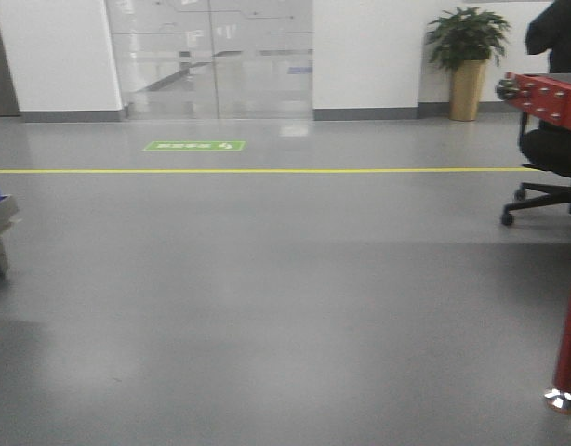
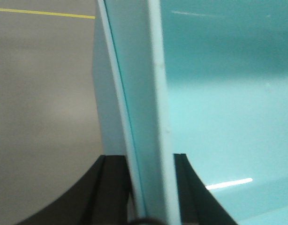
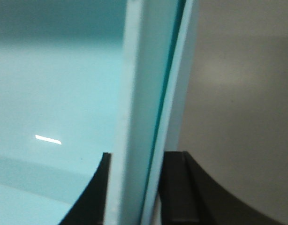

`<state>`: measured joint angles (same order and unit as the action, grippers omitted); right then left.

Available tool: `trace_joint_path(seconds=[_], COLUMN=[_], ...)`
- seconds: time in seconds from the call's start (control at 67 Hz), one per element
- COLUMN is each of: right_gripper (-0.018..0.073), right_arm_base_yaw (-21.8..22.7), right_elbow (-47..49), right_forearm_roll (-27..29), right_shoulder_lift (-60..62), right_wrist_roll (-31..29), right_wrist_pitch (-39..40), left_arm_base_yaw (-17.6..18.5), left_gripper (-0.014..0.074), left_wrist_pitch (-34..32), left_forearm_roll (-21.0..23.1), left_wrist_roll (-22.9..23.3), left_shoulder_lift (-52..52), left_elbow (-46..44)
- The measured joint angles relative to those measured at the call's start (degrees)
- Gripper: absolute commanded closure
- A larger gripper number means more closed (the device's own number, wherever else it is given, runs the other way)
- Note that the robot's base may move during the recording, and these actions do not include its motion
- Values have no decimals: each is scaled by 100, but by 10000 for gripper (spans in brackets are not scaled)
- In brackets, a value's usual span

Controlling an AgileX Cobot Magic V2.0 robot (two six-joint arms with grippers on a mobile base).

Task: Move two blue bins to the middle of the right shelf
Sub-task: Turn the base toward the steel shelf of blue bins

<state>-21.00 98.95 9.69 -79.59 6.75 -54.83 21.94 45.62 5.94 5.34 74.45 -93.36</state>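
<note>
A pale blue bin (image 2: 219, 93) fills the left wrist view. My left gripper (image 2: 147, 157) is shut on its upright side wall, one black finger (image 2: 113, 187) outside and the other inside. In the right wrist view the blue bin (image 3: 55, 84) shows its opposite wall, and my right gripper (image 3: 140, 153) is shut on it the same way. Each gripped wall looks double-layered, as if two bins are nested. Neither the bins nor the arms appear in the front view. A red shelf frame (image 1: 546, 93) stands at the right edge there, with its levels out of sight.
Grey floor stretches ahead with a yellow line (image 1: 267, 171) and a green floor sign (image 1: 194, 146). A seated person on an office chair (image 1: 546, 177) is beside the red frame. A potted plant (image 1: 468, 56) stands at the back wall. A grey cart (image 1: 1, 228) with something blue sits at the left edge.
</note>
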Motion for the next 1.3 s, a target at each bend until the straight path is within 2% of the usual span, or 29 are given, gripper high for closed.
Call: trace_joint_path(seconds=[1.299], right_gripper=[711], right_arm_base_yaw=[0], right_elbow=[0], right_forearm_roll=[0], right_shoulder_lift=[0], right_wrist_roll=[0], right_wrist_pitch=[0], left_arm_base_yaw=[0], left_gripper=[707], left_wrist_pitch=[-4], left_forearm_roll=[-11], left_wrist_roll=[0], left_shoulder_lift=[0], left_elbow=[0])
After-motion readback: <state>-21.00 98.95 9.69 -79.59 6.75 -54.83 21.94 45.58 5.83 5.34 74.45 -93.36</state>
